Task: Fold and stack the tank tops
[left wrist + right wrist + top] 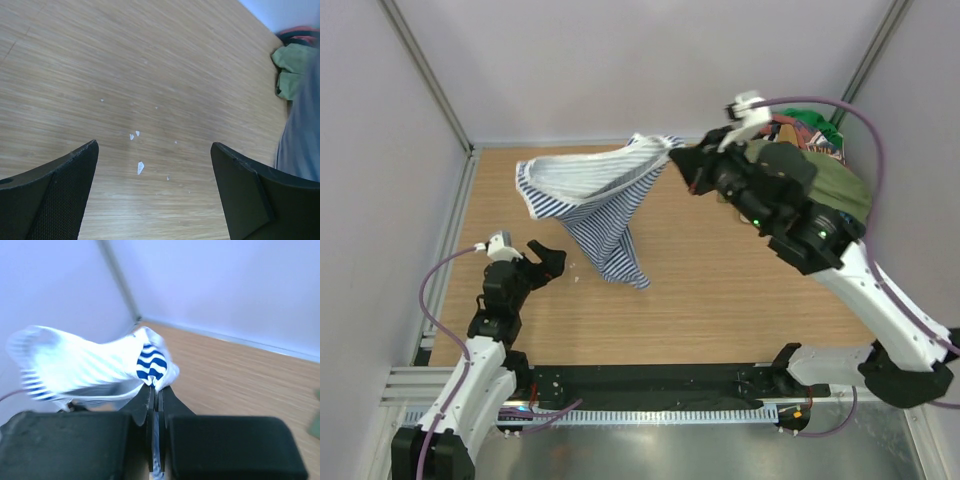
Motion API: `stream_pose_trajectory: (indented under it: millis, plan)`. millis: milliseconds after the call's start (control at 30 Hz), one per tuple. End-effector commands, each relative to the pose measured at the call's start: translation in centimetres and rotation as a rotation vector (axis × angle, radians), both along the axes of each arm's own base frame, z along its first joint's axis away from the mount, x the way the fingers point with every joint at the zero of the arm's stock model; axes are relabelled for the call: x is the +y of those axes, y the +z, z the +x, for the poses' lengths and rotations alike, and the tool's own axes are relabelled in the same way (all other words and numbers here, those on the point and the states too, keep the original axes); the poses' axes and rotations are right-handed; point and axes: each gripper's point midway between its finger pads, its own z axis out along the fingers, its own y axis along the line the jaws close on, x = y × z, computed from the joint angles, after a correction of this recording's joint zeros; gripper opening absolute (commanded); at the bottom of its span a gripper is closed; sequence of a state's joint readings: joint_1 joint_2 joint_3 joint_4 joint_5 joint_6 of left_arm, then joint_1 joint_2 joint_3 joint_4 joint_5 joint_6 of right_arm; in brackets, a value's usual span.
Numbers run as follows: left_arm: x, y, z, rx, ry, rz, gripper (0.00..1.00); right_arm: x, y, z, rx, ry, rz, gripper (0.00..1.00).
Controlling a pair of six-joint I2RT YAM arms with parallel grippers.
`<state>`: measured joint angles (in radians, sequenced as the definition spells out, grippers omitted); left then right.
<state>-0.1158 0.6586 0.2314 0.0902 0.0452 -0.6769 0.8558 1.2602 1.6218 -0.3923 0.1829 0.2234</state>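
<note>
Cloth aloft: striped tank top [595, 205] hangs from right gripper [682, 165], jaws clenched on one edge, above the table's [720, 290] 12 o'clock side. Long axis drops from the pinch toward 7 o'clock. Left gripper [548, 262], jaws spread and empty, is the nearer free one; the tail hangs at its 3 o'clock. Olive tank top [840, 185] is heaped at 2 o'clock.

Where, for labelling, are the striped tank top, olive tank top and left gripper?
striped tank top [608, 228]: top external, hanging middle.
olive tank top [845, 190]: top external, green fold.
left gripper [154, 145]: left wrist, between open jaws.
</note>
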Motion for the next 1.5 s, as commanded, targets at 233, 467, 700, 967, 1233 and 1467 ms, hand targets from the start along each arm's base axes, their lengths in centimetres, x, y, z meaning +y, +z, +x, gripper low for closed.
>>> stream_pose_trajectory:
  millis: [233, 467, 700, 967, 1233, 1467]
  plan:
    - [0.4, 2.6, 0.1, -0.093, 0.023, -0.004, 0.94, -6.8, -21.8, 2.8, 0.339, -0.323, -0.279, 0.62]
    - [0.0, 2.4, 0.4, -0.079, 0.002, -0.010, 0.94, -7.4, -28.3, 1.4, 0.449, -0.332, -0.305, 0.70]
    - [0.0, 2.3, 0.5, -0.071, 0.003, -0.009, 0.94, -5.8, -32.5, -0.7, 0.588, -0.245, -0.292, 0.69]
    - [-0.1, 1.8, 0.7, -0.043, 0.003, -0.008, 0.94, -3.4, -35.8, -4.3, 0.688, -0.082, -0.311, 0.59]
    - [0.0, 1.6, 0.8, -0.031, 0.008, -0.005, 0.94, -1.1, -35.6, -7.5, 0.683, 0.046, -0.298, 0.53]
    - [0.1, 1.6, 0.8, -0.028, 0.011, -0.004, 0.94, -0.5, -36.4, -8.1, 0.704, 0.030, -0.297, 0.52]
